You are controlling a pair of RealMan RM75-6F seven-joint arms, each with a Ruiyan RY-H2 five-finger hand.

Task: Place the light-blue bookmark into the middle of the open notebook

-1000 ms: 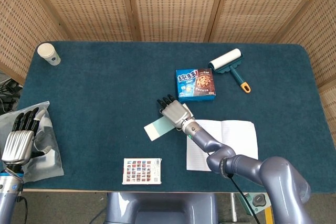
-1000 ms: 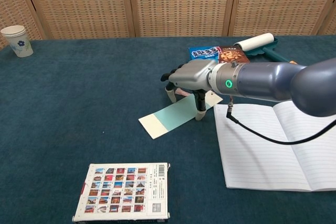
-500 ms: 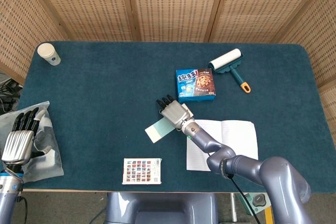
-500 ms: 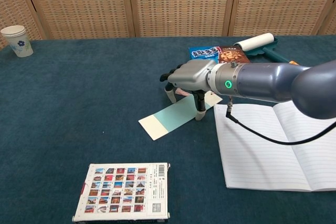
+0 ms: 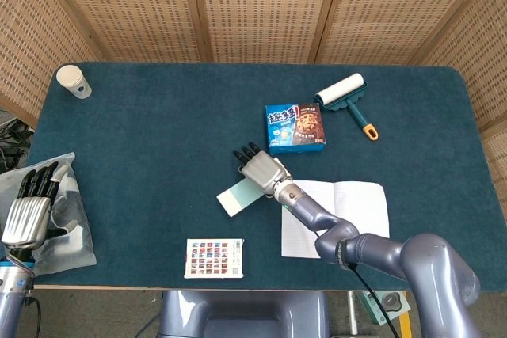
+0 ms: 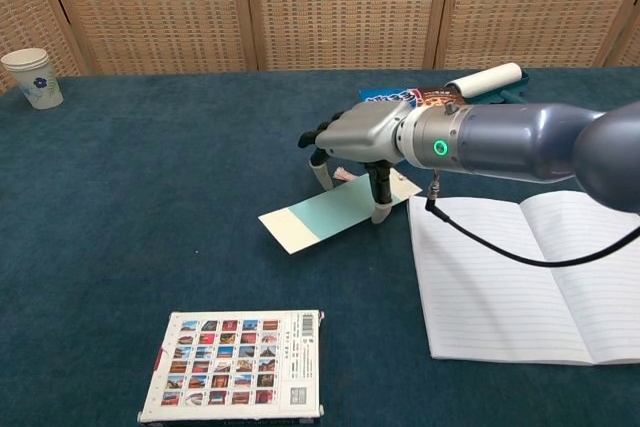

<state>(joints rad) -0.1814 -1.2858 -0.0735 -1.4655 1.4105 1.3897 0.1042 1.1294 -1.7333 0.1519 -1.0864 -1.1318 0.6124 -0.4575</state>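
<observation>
The light-blue bookmark (image 5: 235, 195) (image 6: 320, 215), with a cream end, sits left of the open lined notebook (image 5: 352, 211) (image 6: 520, 277). My right hand (image 5: 260, 168) (image 6: 360, 137) arches over the bookmark's right half. Its thumb presses the near edge and its fingers reach down on the far side, pinching the strip. The bookmark's left end looks slightly raised off the cloth. My left hand (image 5: 28, 211) lies at the table's far left edge on a plastic bag, fingers apart and holding nothing.
A blue cookie box (image 5: 295, 127) (image 6: 400, 97) and a lint roller (image 5: 344, 93) (image 6: 490, 79) lie behind the right hand. A paper cup (image 5: 73, 81) (image 6: 30, 77) stands far left. A printed card pack (image 5: 214, 258) (image 6: 235, 365) lies near the front edge. A plastic bag (image 5: 71, 235) is under the left hand.
The right hand has risen and shifted a little left, and the bookmark has moved up and left with it. The left hand has not moved.
</observation>
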